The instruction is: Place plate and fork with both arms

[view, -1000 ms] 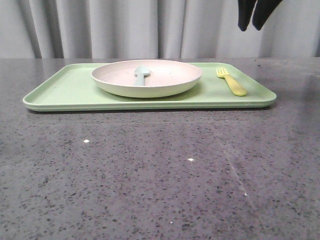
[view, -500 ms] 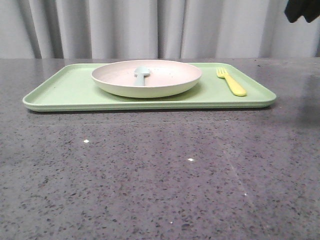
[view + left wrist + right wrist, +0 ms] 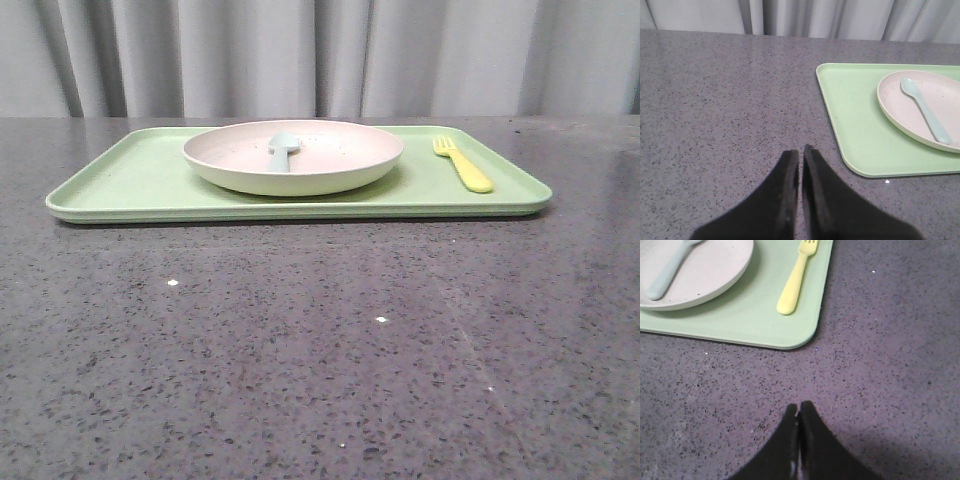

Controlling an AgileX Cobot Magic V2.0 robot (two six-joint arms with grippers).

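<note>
The plate (image 3: 300,158) sits on the light green tray (image 3: 140,180), at the tray's middle; it also shows in the left wrist view (image 3: 900,107) and the right wrist view (image 3: 710,270). The yellow fork (image 3: 463,165) lies on the tray's right end, beside the plate, and shows in the right wrist view (image 3: 795,282). My left gripper (image 3: 801,155) is shut and empty over bare table, left of the tray. My right gripper (image 3: 799,412) is shut and empty over bare table, off the tray's corner nearest the fork. Neither gripper shows in the front view.
A pale blue-grey spoon (image 3: 283,148) lies inside the plate and shows in the left wrist view (image 3: 925,107). The tray rests on a dark speckled table (image 3: 320,340). Grey curtains (image 3: 320,55) hang behind the table.
The right gripper, seen at the upper right of the front view a second ago, has moved out of that view to the upper right. Plate, fork and tray have not moved.
</note>
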